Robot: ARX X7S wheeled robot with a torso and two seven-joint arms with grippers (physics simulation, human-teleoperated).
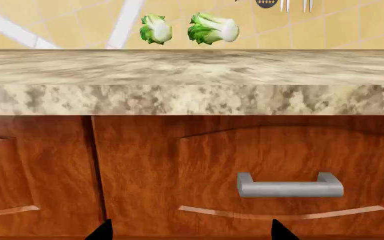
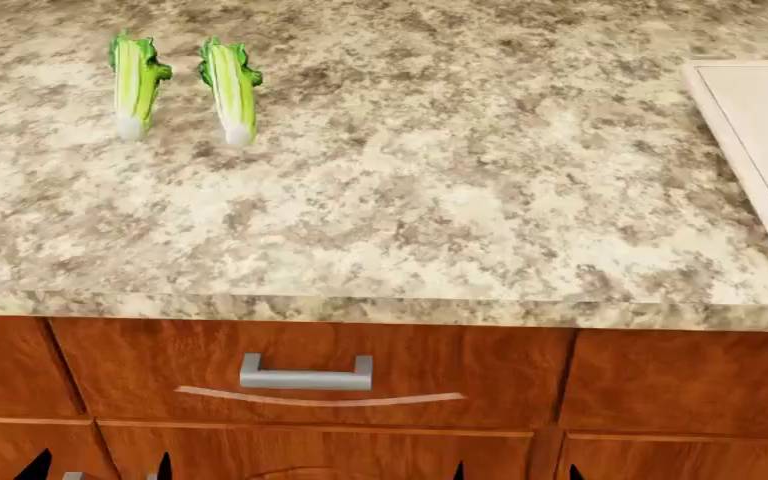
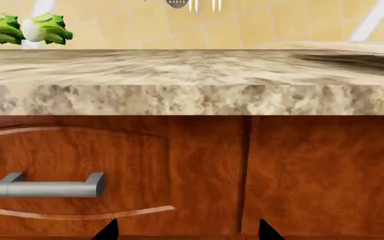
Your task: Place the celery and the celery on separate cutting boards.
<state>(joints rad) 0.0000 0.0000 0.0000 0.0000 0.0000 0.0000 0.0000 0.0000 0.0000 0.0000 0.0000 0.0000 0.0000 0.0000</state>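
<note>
Two grippers hang low in front of the cabinet, below the level of the countertop (image 2: 464,200), and neither carries anything: the left gripper (image 1: 188,231) shows only two dark fingertips spread well apart at the edge of its own camera, facing a wooden drawer front with a grey handle (image 1: 289,185), and the right gripper (image 3: 185,231) shows the same, its tips parted and bare before the cabinet doors. Both look released, with nothing between the jaws. By my reckoning the task has not begun, for nothing sits on any board. Up on the speckled stone, well back from the front edge and toward the robot's left, the left celery (image 2: 135,85) and the right celery (image 2: 232,88) lie side by side, near each other but not touching, leafy tops pointing away and whitish bases toward the robot. The white cutting board (image 2: 764,140) lies far off at the right, only partly in view and bare; the wooden board I cannot see at all. Both stalks are well apart from either gripper, higher and farther back
</note>
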